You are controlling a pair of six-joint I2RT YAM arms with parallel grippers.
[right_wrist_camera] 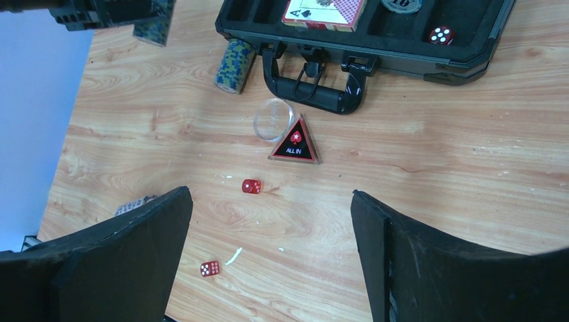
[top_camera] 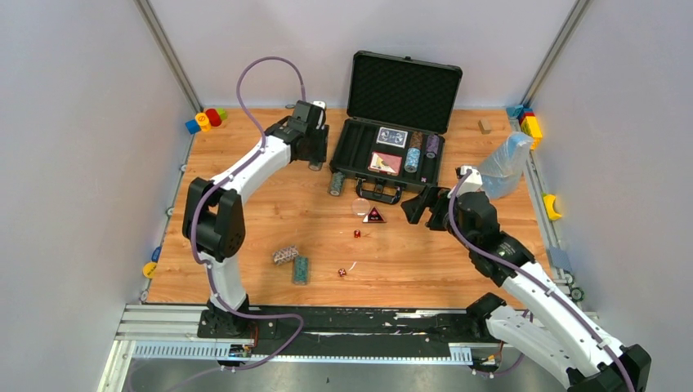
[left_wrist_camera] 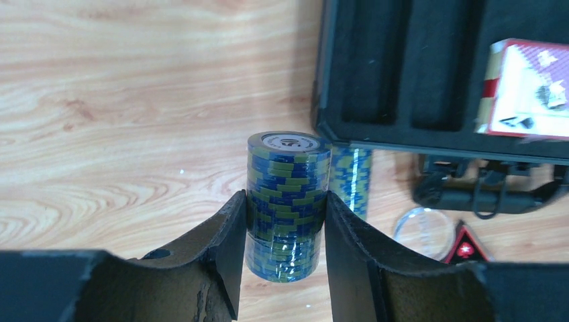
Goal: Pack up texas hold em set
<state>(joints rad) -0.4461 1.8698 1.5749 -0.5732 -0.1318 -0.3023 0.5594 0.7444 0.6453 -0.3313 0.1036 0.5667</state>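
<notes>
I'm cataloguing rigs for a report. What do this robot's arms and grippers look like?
Both the left arm and right arm have white rounded links between black joint housings. A purplish-grey cable loops along each. The left gripper and right gripper each have two broad, black, curved fingers.

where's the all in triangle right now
In the top view the triangle sits near the centre, just in front of the case handle, beside a clear disc, with a red die a little nearer the arms.
</notes>
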